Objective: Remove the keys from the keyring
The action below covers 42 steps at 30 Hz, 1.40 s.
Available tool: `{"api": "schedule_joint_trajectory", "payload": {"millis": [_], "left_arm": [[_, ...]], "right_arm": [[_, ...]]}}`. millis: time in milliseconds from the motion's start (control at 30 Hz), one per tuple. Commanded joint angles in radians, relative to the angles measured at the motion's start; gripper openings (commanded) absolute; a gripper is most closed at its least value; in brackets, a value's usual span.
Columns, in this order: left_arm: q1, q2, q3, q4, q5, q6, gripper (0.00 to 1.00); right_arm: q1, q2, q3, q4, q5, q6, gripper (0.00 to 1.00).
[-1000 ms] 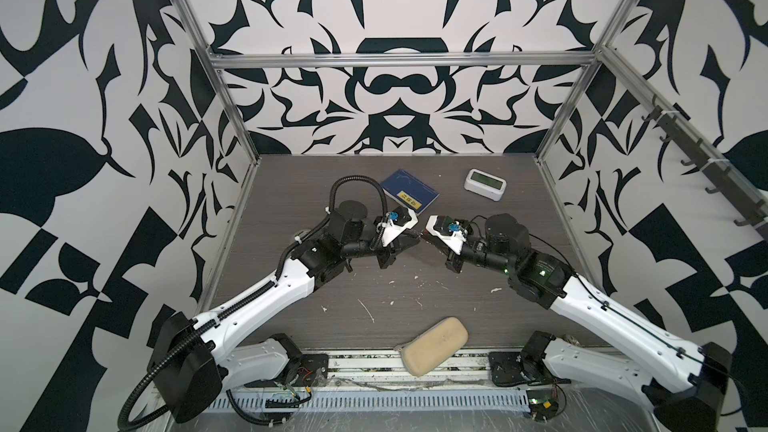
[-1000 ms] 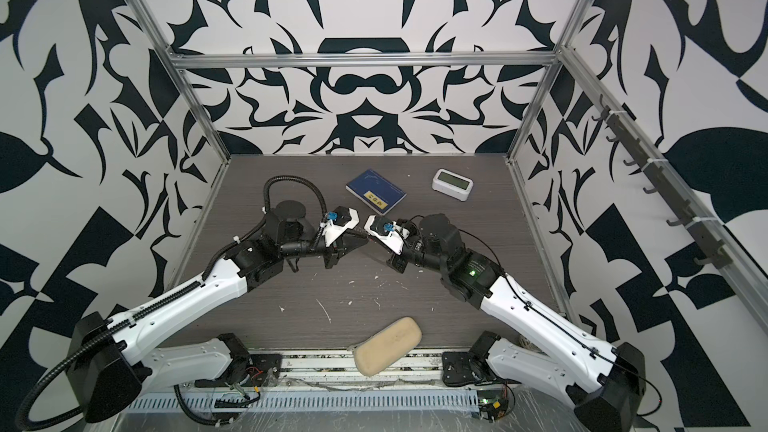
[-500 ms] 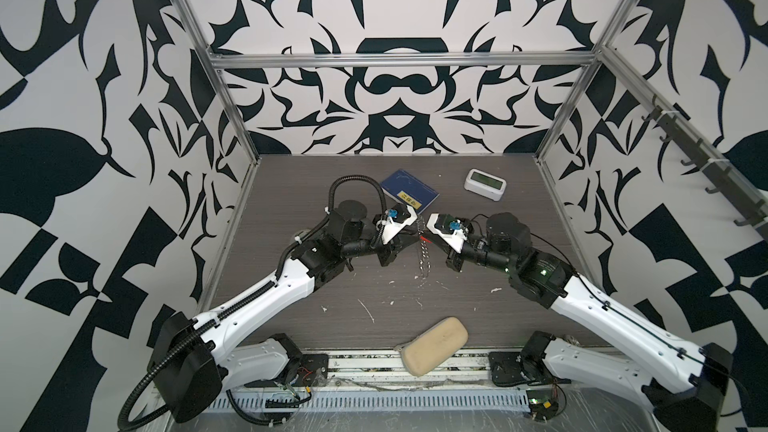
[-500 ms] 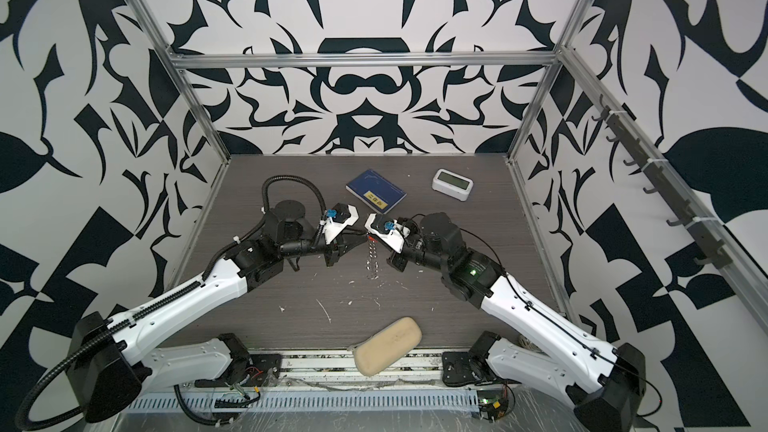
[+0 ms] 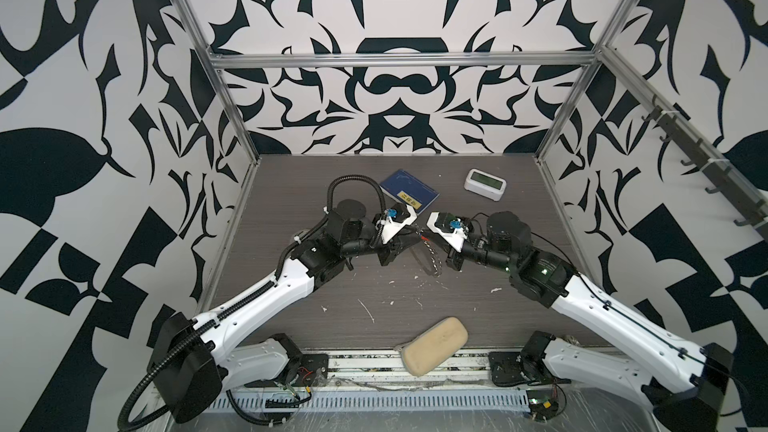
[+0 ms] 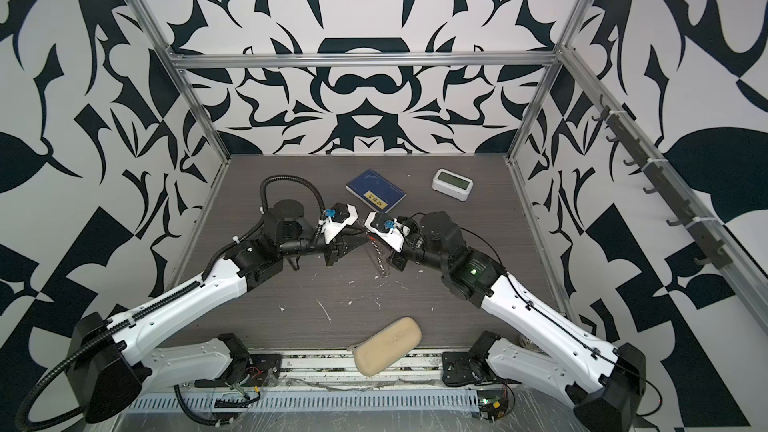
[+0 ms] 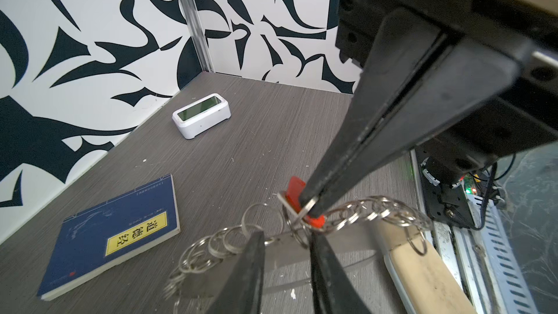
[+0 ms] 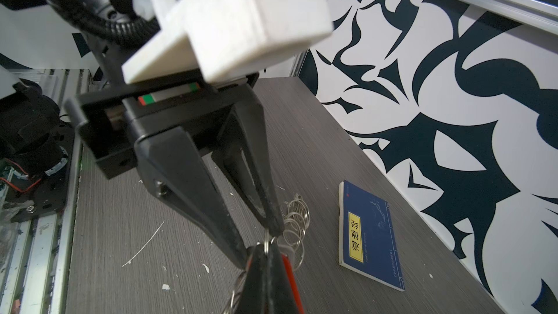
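Observation:
The keys' red tag point(image 7: 292, 192) is pinched in my right gripper point(image 7: 308, 205), which is shut on it; a sliver of silver key shows beside the tag. From that grip hangs the keyring point(image 7: 353, 232), a flat grey hoop fringed with small silver rings point(image 7: 220, 241). My left gripper point(image 7: 287, 235) is open, its two tips standing either side of the hoop just under the tag. In both top views the grippers meet above mid-table, left gripper point(image 5: 415, 233) facing right gripper point(image 5: 427, 238), with the keyring point(image 5: 431, 261) point(image 6: 380, 260) dangling below. In the right wrist view the tag point(image 8: 291, 273) edges my shut right gripper point(image 8: 265, 250).
A blue book point(image 5: 409, 197) lies just behind the grippers and a white digital clock point(image 5: 485, 184) sits at the back right. A tan oblong pad point(image 5: 434, 344) rests at the table's front edge. White scraps point(image 5: 368, 309) dot the table.
My left gripper's jaws have spread apart. The keyring has dropped out from between the grippers and now hangs below the right gripper. Both arms stay almost in place.

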Motion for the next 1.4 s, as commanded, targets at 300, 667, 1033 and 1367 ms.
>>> {"api": "schedule_joint_trajectory", "payload": {"millis": [300,667,1033,1367], "left_arm": [[-0.002,-0.01,0.012,0.049,-0.064,-0.028,0.21],[-0.002,-0.009,0.011,0.075,-0.038,-0.025,0.08],[-0.002,-0.02,0.0,0.1,-0.049,-0.012,0.0],[-0.001,-0.063,-0.088,0.219,-0.052,-0.013,0.0]], "right_arm": [[0.003,-0.021,0.039,0.053,-0.072,0.02,0.0],[0.003,-0.015,0.042,0.056,-0.113,0.025,0.0],[0.003,-0.036,0.029,0.039,-0.098,0.02,0.0],[-0.007,-0.08,0.005,-0.01,-0.03,0.004,0.0]]}}
